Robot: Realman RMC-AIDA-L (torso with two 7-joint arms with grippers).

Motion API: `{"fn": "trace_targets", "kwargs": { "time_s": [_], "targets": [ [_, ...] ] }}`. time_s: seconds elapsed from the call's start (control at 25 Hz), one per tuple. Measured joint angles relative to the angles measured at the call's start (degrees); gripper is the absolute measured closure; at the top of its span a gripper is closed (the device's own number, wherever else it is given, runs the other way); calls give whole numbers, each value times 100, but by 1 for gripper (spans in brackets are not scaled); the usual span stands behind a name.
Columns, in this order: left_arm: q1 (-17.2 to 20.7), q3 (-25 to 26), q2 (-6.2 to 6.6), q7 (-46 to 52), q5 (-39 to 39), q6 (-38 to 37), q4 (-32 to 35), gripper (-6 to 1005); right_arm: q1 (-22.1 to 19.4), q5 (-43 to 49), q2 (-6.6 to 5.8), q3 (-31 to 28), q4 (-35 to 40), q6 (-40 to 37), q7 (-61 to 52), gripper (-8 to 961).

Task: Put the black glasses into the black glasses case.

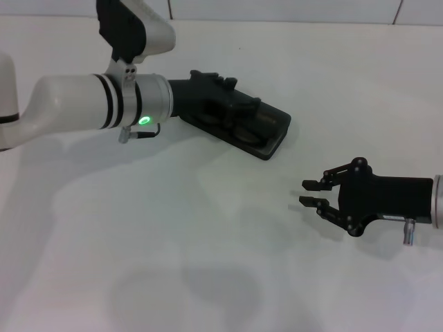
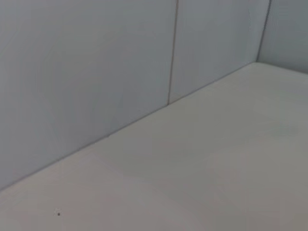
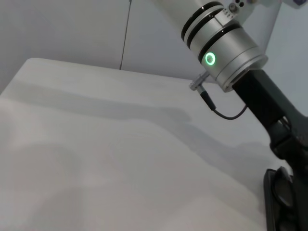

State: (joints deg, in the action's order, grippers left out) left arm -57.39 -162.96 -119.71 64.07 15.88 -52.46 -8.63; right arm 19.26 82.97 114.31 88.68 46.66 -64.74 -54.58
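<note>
Black glasses case (image 1: 259,130) lying open toward far middle of white matte counter (image 1: 173,242); oblong hard shell, rounded corners. Black glasses (image 1: 239,128) sitting inside case, rounded lenses showing dimly against dark interior. Left tool (image 1: 232,104) hovering over case's left end, covering part of it; fingers partly open. Right tool (image 1: 310,193) hanging near counter's right edge, well apart from case, slim black fingers spread, gripping nothing. No lettering legible.
</note>
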Motion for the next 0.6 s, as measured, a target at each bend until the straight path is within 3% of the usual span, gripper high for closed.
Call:
{"fn": "trace_targets", "kwargs": {
  "time_s": [0.44,0.6],
  "targets": [
    [63,1,1,0,-4,-80,2,360,-9,2,3,0,1,-35,-20,673],
    [141,1,34,-88,178,-729,-82,360,-9,-24,3,-64,6,-115,-28,668]
  ]
}}
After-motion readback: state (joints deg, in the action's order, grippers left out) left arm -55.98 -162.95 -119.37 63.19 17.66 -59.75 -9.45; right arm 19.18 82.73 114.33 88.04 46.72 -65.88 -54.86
